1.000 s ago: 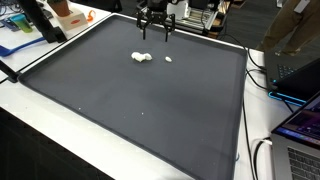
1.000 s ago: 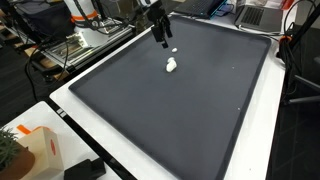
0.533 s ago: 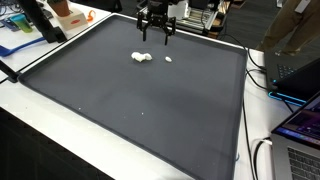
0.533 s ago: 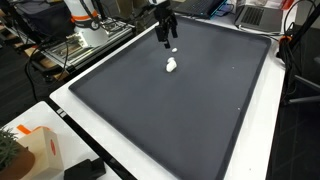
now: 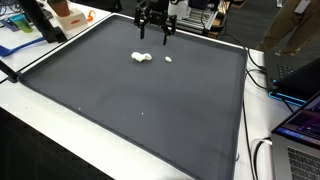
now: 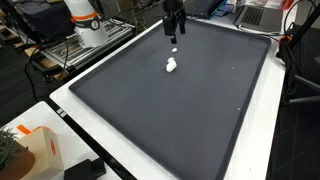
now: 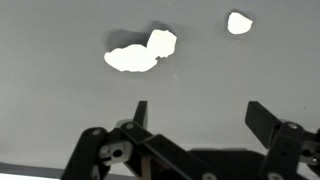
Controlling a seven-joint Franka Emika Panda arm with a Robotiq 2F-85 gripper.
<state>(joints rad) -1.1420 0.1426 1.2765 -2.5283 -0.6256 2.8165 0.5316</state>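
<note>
In an exterior view the arm (image 5: 155, 14) hangs over the far edge of the dark mat (image 5: 140, 115) that covers the white counter (image 5: 30, 108). Its jaws are spread wide and hold nothing. A white lump (image 5: 141, 57) lies on the mat just in front of them, with a small white bit (image 5: 168, 59) near it, apart from it.

In an exterior view from another place, the arm (image 6: 174, 14) stands above the small bit (image 6: 177, 51), and the lump (image 6: 171, 66) lies a little further in on the mat (image 6: 170, 120). The jaws are clear of both.

In the wrist view the two fingers (image 7: 262, 118) stand far apart with only bare mat (image 7: 60, 110) between them. The lump (image 7: 140, 55) sits ahead and off toward one finger, and the bit (image 7: 239, 22) ahead of the other.

The likely trouble is the offset. A straight drop would probably close on nothing, or one finger could land on the lump's edge and push it away. Both pieces lie low, so fingertips reaching for them could scrape or snag the mat, and the bit could get swept along.
</note>
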